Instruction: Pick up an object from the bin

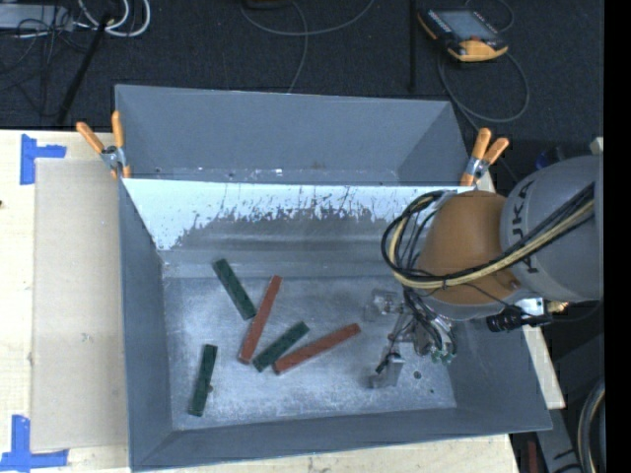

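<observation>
Though the tool (394,361) sits low over bare bin (325,402) floor, can't tell if it's released or clenched; nothing seen in it. Nearest thing: red-brown bar (317,349), just view-left of tool, apart from it, long axis pointing roughly at tool. Dark green bar (280,346) lies against its far end. Next move prob. needs a short shift that way, wrist across bar.

Sticks (315,349) lie in bin (296,156), left of claw (394,359).
</observation>
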You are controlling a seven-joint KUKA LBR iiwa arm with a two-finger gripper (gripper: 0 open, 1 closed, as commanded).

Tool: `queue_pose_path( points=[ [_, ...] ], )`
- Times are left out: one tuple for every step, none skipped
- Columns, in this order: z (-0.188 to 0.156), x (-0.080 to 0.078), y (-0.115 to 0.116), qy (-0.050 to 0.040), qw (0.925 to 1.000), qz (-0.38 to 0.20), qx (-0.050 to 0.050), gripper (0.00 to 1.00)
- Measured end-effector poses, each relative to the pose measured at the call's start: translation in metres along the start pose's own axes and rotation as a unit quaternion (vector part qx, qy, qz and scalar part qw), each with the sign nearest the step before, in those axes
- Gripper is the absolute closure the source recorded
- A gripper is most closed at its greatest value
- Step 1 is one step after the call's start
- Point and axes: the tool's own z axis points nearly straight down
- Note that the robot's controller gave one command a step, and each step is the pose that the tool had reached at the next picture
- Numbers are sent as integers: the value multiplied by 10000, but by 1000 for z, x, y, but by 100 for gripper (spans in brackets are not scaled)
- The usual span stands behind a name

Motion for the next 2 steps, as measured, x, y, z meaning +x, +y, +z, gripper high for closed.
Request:
queue_pose_path(
  points=[
    [0, 32, 93, 18, 9971, -760, -37, 0],
    [0, 52, 146, 19, 9989, 460, -29, 0]
  ],
)
